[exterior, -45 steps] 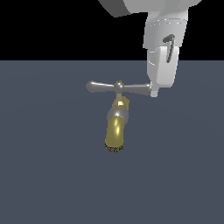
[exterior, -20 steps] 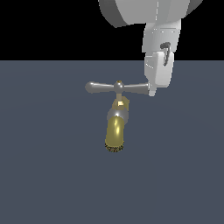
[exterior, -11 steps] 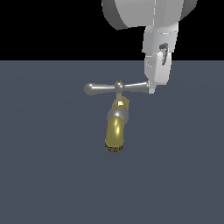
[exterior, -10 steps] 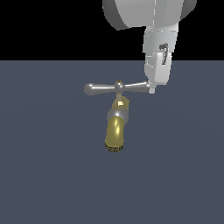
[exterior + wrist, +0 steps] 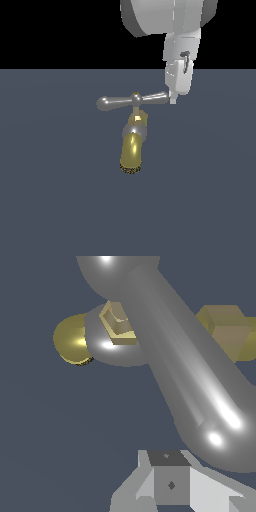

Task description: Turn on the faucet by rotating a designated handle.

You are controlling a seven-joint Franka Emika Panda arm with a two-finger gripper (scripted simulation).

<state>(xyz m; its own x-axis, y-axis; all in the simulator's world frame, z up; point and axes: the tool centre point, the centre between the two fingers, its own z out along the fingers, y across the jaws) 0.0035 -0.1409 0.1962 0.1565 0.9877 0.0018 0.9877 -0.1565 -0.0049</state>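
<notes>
exterior view gives me the faucet [image 5: 133, 145] standing on a plain grey surface [image 5: 50, 200], its brass-yellow spout [image 5: 132, 156] curving toward the camera below a grey collar [image 5: 134, 132]. across the top sits the handle [image 5: 131, 101], a silver crossbar with a small silver hub [image 5: 136, 96] at its middle. one arm ends in a rounded knob [image 5: 104, 104] on the exterior view's left; the arm on the exterior view's right runs up to the gripper [image 5: 173, 98], which hangs down from the bulky white wrist above and seems to be touching the bar's tip or sitting just beside it.

i cannot tell whether the pincer is wide or narrow: the exterior view shows only one pale finger side-on, and the wrist view shows only a grey block of the gripper [image 5: 172, 483] at the frame edge, with the handle's knob [image 5: 220, 433] looming large just next to it. nothing seems to be clamped between the fingers; my read is a push on the bar's end rather than a grasp.

what worries me is how little overlap there is. contact sits right at the rounded end, so if i sweep along a straight line while the bar swings on an arc, the finger could slide off the knob and the handle would stop short of open. pressing downward instead of sideways would load the hub without turning anything. i would follow the arc and keep the finger low enough to stay against the bar.
</notes>
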